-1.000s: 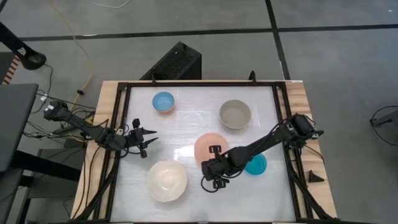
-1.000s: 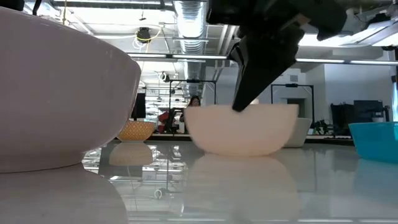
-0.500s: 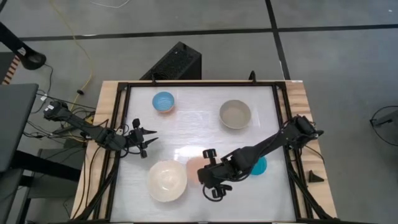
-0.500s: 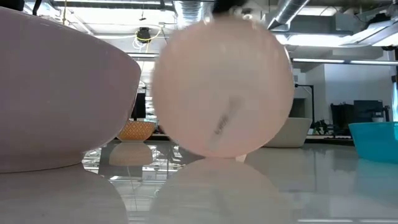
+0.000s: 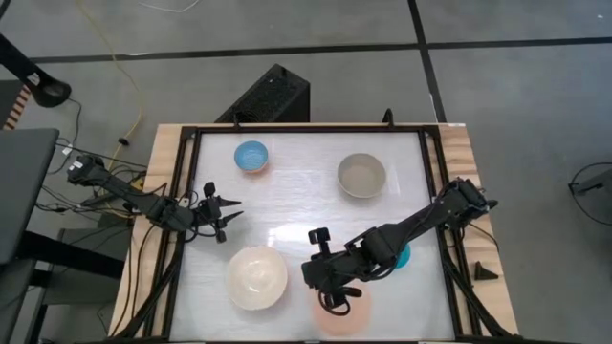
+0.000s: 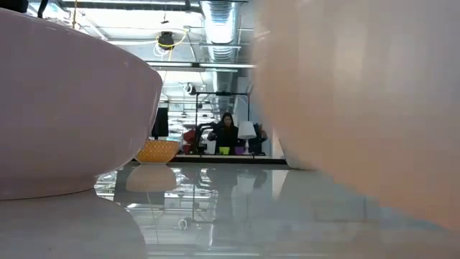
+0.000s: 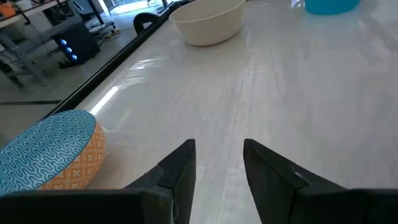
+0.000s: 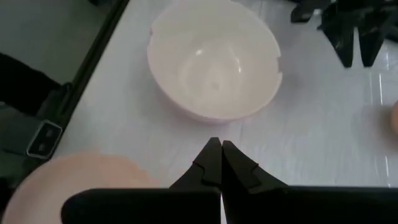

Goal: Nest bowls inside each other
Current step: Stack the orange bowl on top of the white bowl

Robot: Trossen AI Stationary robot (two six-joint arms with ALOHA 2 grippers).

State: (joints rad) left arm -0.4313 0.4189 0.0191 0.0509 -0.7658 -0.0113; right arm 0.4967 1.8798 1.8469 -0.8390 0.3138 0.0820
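My right pincer (image 5: 330, 298), shut and empty above the salmon-pink bowl (image 5: 341, 313) rim, should grip it, carry it level over the cream-white bowl (image 5: 256, 277), centre, then lower gently.

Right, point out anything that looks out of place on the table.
The salmon-pink bowl sits at the table's very front edge, right of the cream-white bowl. The right hand is over its rim, fingers shut and empty. It fills the low view. Other bowls look normal.
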